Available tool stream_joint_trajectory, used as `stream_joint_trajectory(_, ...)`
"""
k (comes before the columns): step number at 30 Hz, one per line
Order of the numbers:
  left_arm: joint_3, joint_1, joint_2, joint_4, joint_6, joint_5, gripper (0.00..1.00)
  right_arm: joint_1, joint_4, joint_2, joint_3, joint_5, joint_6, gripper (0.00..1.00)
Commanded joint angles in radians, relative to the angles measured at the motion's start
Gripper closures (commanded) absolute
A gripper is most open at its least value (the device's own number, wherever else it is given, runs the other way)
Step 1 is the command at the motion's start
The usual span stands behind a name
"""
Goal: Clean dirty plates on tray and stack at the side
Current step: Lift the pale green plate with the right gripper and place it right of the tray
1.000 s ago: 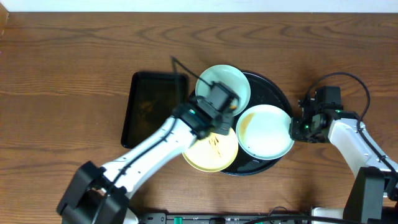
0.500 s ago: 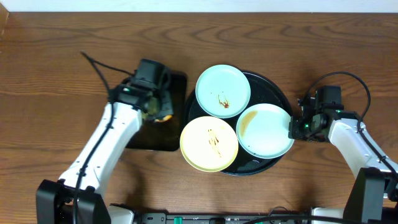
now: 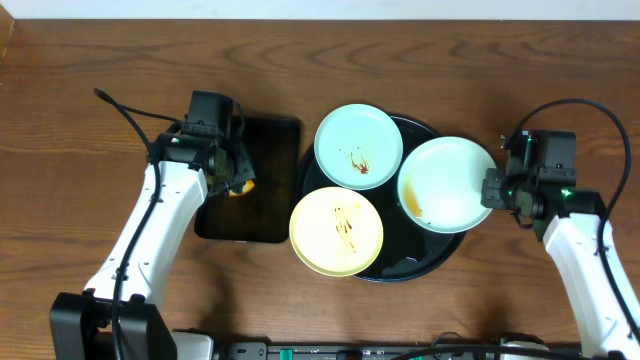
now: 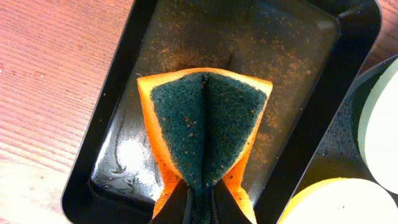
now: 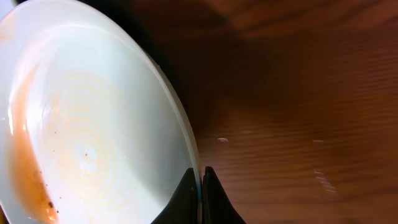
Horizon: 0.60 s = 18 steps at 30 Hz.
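From overhead you look straight down on the brown wood-grain table [image 3: 90, 90]. Your left wrist camera looks down, close, into the small rectangular black tray [image 4: 298, 62]. Your right wrist camera looks very closely along the pale mint-blue round plate [image 5: 81, 124]. The overhead view shows both too.

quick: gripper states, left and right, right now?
Left gripper: closed, holding the sponge.
Right gripper: closed on the rim of the rightmost plate.
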Motion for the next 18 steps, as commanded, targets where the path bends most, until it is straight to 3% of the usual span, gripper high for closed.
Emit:
stream_joint_trajectory(1, -0.001, 0.004, -0.011, -0.003, 0.017, -0.011, 0.92, 0.039, 0.008, -0.047, 0.021, 0.188, -0.023, 0.99)
stream_joint_trajectory(7, -0.001, 0.004, -0.011, 0.000, 0.017, -0.011, 0.92, 0.149, 0.031, -0.111, 0.032, 0.394, -0.096, 0.99)
stream_joint_trajectory(18, -0.001, 0.004, -0.011, 0.001, 0.017, -0.011, 0.92, 0.502, 0.068, -0.120, 0.032, 0.875, -0.169, 0.99)
